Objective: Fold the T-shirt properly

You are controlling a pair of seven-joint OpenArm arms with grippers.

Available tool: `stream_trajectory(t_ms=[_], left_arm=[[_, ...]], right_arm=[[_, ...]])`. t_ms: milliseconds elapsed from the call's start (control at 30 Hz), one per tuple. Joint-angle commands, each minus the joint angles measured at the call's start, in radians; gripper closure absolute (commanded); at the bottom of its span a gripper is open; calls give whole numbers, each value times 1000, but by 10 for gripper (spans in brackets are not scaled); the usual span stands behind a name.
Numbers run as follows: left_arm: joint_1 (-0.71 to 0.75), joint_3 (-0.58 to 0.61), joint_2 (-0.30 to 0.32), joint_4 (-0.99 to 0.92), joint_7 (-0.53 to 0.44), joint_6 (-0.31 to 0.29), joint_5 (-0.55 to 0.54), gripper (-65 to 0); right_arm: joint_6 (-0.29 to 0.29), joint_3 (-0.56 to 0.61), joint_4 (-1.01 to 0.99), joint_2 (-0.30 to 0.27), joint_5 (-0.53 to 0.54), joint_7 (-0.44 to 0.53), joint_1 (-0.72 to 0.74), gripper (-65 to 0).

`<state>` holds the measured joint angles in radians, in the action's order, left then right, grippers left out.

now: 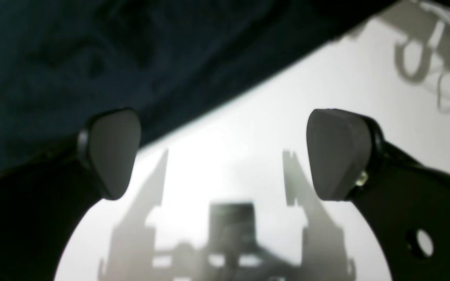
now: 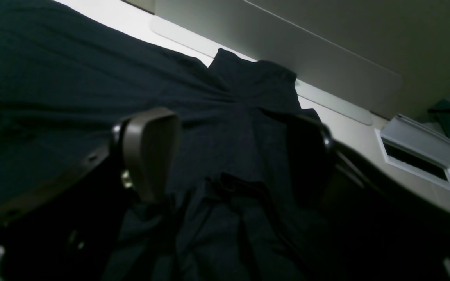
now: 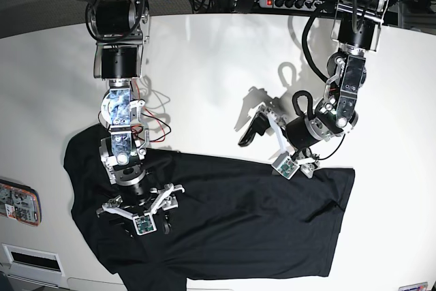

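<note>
The black T-shirt (image 3: 238, 216) lies spread over the near half of the white table (image 3: 218, 73), with a sleeve at the left. My right gripper (image 3: 139, 208) stands over the shirt's left part, jaws apart. In the right wrist view that gripper (image 2: 229, 156) is open, with wrinkled cloth (image 2: 72, 78) lying under and between its fingers. My left gripper (image 3: 264, 127) hangs over bare table just beyond the shirt's far edge. Seen from the left wrist, the gripper (image 1: 225, 156) is wide open and empty, and the shirt's hem (image 1: 92, 58) crosses diagonally above the left pad (image 1: 111, 152).
A small flat device (image 3: 17, 202) lies at the table's left edge, and a white vented box (image 3: 27, 257) sits at the near left corner. A power strip (image 3: 293, 1) and cables run along the far edge. Red and white wires (image 3: 160, 127) hang beside the right arm.
</note>
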<state>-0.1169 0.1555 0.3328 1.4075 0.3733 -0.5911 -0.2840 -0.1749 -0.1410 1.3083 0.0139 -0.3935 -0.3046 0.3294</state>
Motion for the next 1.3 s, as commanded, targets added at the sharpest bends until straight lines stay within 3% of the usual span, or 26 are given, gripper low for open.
stream_trajectory(t_ms=[0, 233, 433, 567, 700, 867, 1067, 1267], left_arm=[[-20, -1, 4, 20, -24, -3, -16, -650], [-36, 2, 4, 20, -23, -5, -2, -650], [-40, 57, 2, 20, -21, 1, 42, -650], [-39, 69, -56, 20, -21, 1, 191, -650], [-34, 69, -139, 16, -20, 33, 446, -650], [-34, 75, -260, 16, -20, 72, 745, -650], [-30, 91, -360, 16, -20, 70, 971, -650], [-13, 201, -377, 20, 31, 73, 1053, -650]], right_arm=[[7, -1, 21, -1, 9, 29, 29, -444], [27, -1, 21, 1, 3, 29, 29, -444], [223, 77, 20, 4, 1, 22, 32, -444], [289, 140, 20, 4, 1, 22, 30, -444], [400, 171, 20, 4, -6, 26, 32, -444], [541, 229, 9, 4, -193, 29, 33, -444], [598, 294, 7, 19, -401, 22, 33, -444], [639, 334, -51, 42, -483, 22, 33, -444]])
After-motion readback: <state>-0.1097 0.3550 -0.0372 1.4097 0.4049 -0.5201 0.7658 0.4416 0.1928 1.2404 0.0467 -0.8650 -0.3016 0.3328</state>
